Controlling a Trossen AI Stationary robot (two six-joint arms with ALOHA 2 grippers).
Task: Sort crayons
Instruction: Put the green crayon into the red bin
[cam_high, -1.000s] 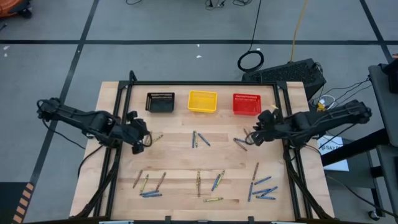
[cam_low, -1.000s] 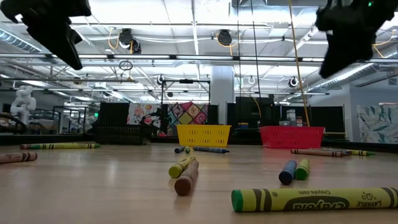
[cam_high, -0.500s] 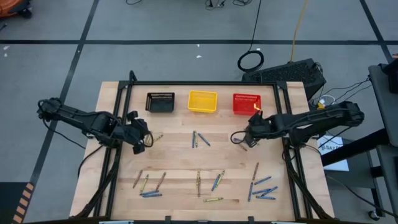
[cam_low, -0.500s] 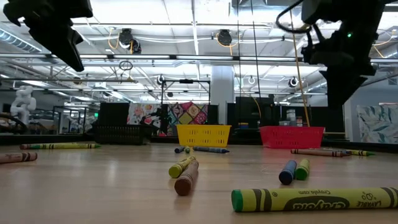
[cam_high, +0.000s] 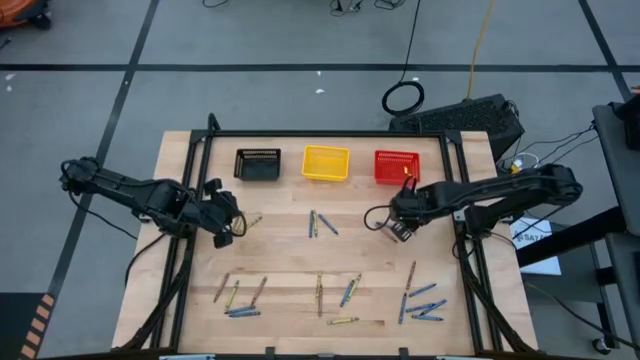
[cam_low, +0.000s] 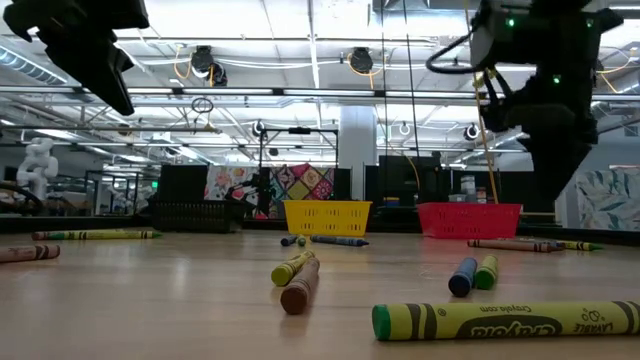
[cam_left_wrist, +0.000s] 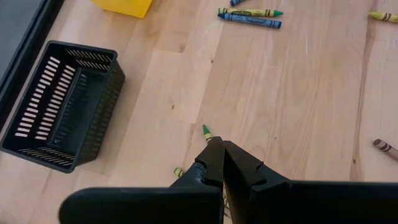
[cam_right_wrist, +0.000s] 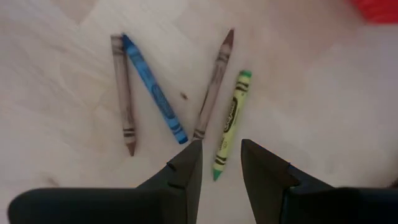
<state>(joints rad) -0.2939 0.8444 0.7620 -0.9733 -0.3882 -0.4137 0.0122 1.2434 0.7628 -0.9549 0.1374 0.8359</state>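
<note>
A pale wooden table (cam_high: 290, 255) with visible plank grain stands in the lower middle of the high view, framed by thin black rails. Two dark jointed arms reach over it from the sides. Along its far edge stand three small rectangular baskets with slotted plastic walls: a black basket (cam_high: 257, 164), a yellow basket (cam_high: 325, 162) and a red basket (cam_high: 396, 166).

The left gripper (cam_high: 222, 228) hovers over the left part of the table, in front of the black basket, its tapered dark fingers pressed together with nothing between them. Just past its tips in the left wrist view lies a green-tipped crayon (cam_left_wrist: 207, 132).

The right gripper (cam_high: 399, 226) hangs over the table in front of the red basket, its two blunt fingers spread apart and empty. Below it in the right wrist view lie four paper-wrapped sticks: a yellow-green crayon (cam_right_wrist: 229, 122) directly ahead of the gap, a brown crayon (cam_right_wrist: 213, 86) just beside it, a blue crayon (cam_right_wrist: 153, 93) and a tan crayon (cam_right_wrist: 123, 91) meeting at one end in a narrow V.

The other crayons (cam_high: 345, 293) are scattered across the table, a small cluster at the middle and most of them along the near edge, thin round sticks in blue, olive and brown.
</note>
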